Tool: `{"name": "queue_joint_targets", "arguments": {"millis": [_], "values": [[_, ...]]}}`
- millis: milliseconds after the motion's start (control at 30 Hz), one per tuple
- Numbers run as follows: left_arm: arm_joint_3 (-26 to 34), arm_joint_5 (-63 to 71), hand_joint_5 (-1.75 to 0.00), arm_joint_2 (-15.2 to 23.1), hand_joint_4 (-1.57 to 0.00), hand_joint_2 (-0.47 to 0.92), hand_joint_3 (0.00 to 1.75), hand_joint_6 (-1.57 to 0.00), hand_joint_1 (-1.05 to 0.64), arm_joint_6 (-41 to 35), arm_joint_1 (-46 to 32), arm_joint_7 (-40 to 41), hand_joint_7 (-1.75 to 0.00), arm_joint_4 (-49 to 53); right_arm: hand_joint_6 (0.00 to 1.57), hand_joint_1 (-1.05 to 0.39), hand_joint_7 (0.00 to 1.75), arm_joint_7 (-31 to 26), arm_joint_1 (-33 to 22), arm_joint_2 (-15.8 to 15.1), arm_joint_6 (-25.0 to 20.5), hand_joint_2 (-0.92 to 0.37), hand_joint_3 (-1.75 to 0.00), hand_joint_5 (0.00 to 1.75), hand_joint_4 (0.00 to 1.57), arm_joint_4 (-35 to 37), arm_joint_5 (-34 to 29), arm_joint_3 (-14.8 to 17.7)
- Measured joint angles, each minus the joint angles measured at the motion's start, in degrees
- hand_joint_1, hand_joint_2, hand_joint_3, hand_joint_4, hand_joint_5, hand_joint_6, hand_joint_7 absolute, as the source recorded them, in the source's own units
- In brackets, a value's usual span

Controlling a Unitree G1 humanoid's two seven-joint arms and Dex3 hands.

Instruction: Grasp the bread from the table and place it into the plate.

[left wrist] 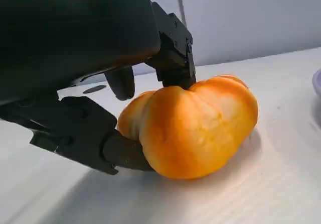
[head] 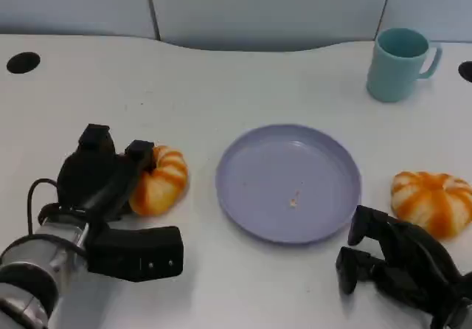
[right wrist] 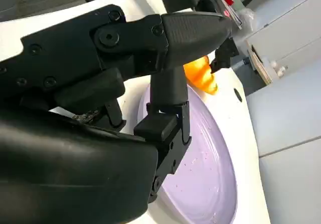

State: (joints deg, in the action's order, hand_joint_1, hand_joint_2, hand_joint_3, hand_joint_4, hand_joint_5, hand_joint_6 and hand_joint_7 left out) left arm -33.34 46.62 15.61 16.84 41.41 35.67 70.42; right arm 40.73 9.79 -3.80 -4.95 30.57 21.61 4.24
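Gripping bread (head: 158,181) on table: left hand (head: 99,178) | plate (head: 254,211) beside | right hand (head: 398,259) nearly closed

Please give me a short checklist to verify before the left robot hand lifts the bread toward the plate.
1. Left robot hand has fingers on the left bread, above and below: ok.
2. Grip firm enough to lift: cannot tell.
3. Plate holds only crumbs: ok.
4. Table path from this bread to the plate is free: ok.
5. Right robot hand is off the plate and holds nothing: ok.
6. Cup stands far from the path: ok.
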Motion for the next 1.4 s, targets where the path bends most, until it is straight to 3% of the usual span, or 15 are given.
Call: {"name": "queue_joint_targets", "arguments": {"millis": [33,67,133,267,433,833,967,1200,1400], "values": [[0.13,-0.12,-1.75,0.08,-0.76,0.88,0.49,-0.55,-0.23,0.21,0.17,0.25,-1.75,-0.25,0.69,-0.51,1.52,0.02,0.03,-0.01,-0.01,-0.92,-0.31,1.75,0.74,0.05,0.00,0.00],[0.24,-0.15,-1.75,0.13,-0.80,0.72,0.71,-0.61,-0.18,0.25,0.43,0.32,-1.75,-0.46,0.68,-0.51,1.52,0.04,0.08,-0.01,-0.01,-0.92,-0.31,1.75,0.74,0.11,0.00,0.00],[1.27,-1.10,-1.75,0.18,-0.83,0.59,0.93,-0.64,-0.14,1.46,0.58,0.94,-1.75,-1.41,0.68,-0.51,1.52,0.20,0.22,-0.03,0.16,-0.92,-0.32,1.75,0.74,0.42,0.00,0.00],[3.62,-2.82,-1.75,0.19,-0.88,0.52,1.11,-0.68,-0.14,4.29,1.01,3.29,-1.75,-3.76,0.68,-0.51,1.52,0.49,0.44,-0.03,0.68,-0.92,-0.33,1.75,0.73,0.97,-0.01,-0.03],[6.28,-4.95,-1.75,0.14,-0.87,0.47,1.11,-0.67,-0.15,8.38,1.44,5.00,-1.75,-7.06,0.68,-0.51,1.52,0.48,0.60,-0.03,0.83,-0.92,-0.32,1.75,0.73,1.18,-0.05,-0.09],[8.98,-8.17,-1.75,-0.75,-0.93,0.45,1.15,-0.73,-0.10,9.51,1.45,2.36,-1.75,-12.90,0.69,-0.52,1.52,0.00,0.69,-0.04,0.68,-0.92,-0.32,1.75,0.74,1.03,-0.12,-0.29],[9.19,-8.20,-1.75,-0.78,-0.92,0.41,1.30,-0.71,-0.12,9.70,1.43,2.18,-1.75,-13.19,0.69,-0.52,1.52,-0.05,0.69,-0.04,0.68,-0.92,-0.31,1.75,0.74,1.02,-0.12,-0.27],[11.07,-13.34,-1.75,-5.02,-0.90,0.42,1.34,-0.68,-0.14,11.15,1.31,-5.17,-1.75,-20.16,0.69,-0.52,1.52,-0.64,0.82,0.34,0.81,-0.92,-0.31,1.75,0.74,0.96,-0.11,-0.31],[12.05,-13.66,-1.75,-5.35,-0.92,0.40,1.36,-0.68,-0.17,10.90,1.36,-9.25,-1.75,-22.52,0.67,-0.52,1.53,-0.54,0.78,0.39,1.20,-0.92,-0.34,1.75,0.73,1.06,-0.12,-0.27]]}}
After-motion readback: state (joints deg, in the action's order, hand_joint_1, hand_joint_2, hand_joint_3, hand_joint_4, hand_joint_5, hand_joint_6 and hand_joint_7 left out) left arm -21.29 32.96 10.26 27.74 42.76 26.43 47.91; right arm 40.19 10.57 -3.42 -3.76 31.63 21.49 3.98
